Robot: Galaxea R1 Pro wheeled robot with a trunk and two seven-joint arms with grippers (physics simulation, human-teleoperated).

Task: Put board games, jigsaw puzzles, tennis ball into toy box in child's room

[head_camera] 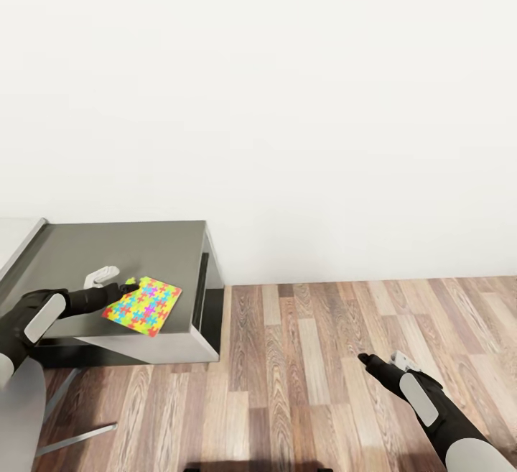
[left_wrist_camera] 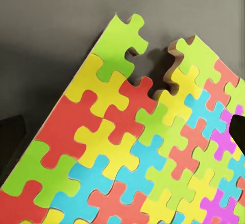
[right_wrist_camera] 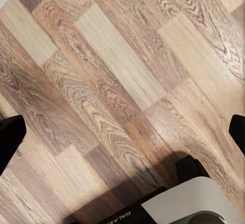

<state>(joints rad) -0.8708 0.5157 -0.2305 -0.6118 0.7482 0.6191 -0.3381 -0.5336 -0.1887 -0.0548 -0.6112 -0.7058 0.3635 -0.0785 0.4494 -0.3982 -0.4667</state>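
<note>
Where the dark grey side unit [head_camera: 129, 256] fills the head view's lower left, the left gripper [head_camera: 126, 288] is clamped on the jigsaw puzzle [head_camera: 143, 305] over its top. The right gripper [head_camera: 368, 361] hangs spread, empty, above wood floor [head_camera: 309, 386] (partial lettering "GALA" shows on the robot's base [right_wrist_camera: 194, 203]).

There is almost nothing to read here. The one bit of writing is some small white letters on a dark strip of the robot's base [right_wrist_camera: 133, 215], seen in the right wrist view above the wooden floor [right_wrist_camera: 112, 81]. They seem to start with "GALA", but they are tiny, tilted and partly cut off. The jigsaw puzzle [left_wrist_camera: 138, 152] has only colours, no words.
</note>
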